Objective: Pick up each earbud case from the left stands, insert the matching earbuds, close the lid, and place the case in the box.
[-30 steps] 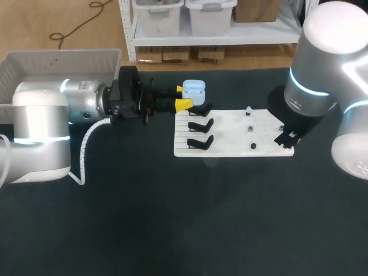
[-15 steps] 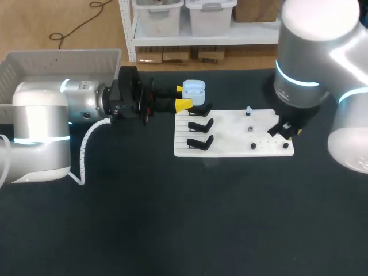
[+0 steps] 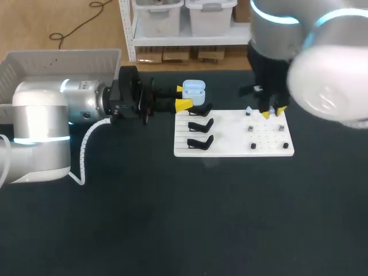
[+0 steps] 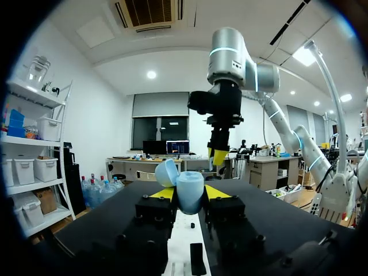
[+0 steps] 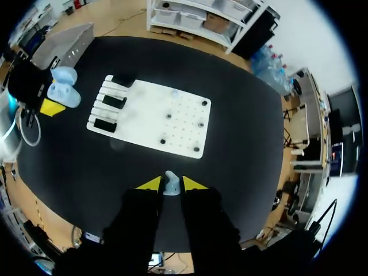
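A light blue earbud case (image 3: pixel 194 92) with its lid up is held sideways by my left gripper (image 3: pixel 183 96), which is shut on it just past the far left corner of the white board (image 3: pixel 230 150). In the left wrist view the case (image 4: pixel 189 191) fills the gap between the fingers. My right gripper (image 3: pixel 272 112) hangs over the board's far right part. The right wrist view shows it (image 5: pixel 171 185) shut on a small light blue earbud (image 5: pixel 171 179), high above the table. Another pale earbud (image 3: pixel 248 110) stands on a peg of the board.
Black stands (image 3: pixel 200 125) line the board's left side, without cases on them. Several dark pegs (image 3: pixel 253 146) dot its right half. A grey box (image 3: pixel 57 60) stands at the table's far left, behind my left arm.
My right arm has swung from the board's near right corner up and toward its far side, its gripper staying shut. The left arm and the case have not moved.
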Controlling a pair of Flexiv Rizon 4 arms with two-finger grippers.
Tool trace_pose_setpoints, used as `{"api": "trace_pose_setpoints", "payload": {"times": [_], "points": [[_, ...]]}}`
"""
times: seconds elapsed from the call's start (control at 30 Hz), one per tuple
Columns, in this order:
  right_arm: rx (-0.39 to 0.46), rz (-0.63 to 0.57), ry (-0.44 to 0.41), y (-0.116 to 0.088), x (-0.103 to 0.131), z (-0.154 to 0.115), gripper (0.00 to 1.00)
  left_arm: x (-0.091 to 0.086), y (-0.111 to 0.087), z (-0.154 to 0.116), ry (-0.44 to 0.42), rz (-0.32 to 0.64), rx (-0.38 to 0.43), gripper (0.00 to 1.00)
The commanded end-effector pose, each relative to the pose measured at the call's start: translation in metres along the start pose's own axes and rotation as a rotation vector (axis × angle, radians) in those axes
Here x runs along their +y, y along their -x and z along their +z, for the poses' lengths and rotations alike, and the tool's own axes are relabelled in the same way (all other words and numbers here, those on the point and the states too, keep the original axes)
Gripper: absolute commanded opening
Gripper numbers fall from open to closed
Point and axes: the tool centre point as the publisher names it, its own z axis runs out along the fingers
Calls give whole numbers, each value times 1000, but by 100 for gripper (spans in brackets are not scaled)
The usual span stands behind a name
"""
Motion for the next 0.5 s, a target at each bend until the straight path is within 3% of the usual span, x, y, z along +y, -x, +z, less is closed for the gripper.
{"api": "trace_pose_setpoints", "payload": {"times": [0.03,0.5], "points": [[102,38,-37,6,22,-8,0,0,-1,0,1,2,-2,0],[102,38,-37,6,22,-8,0,0,-1,0,1,2,-2,0]]}}
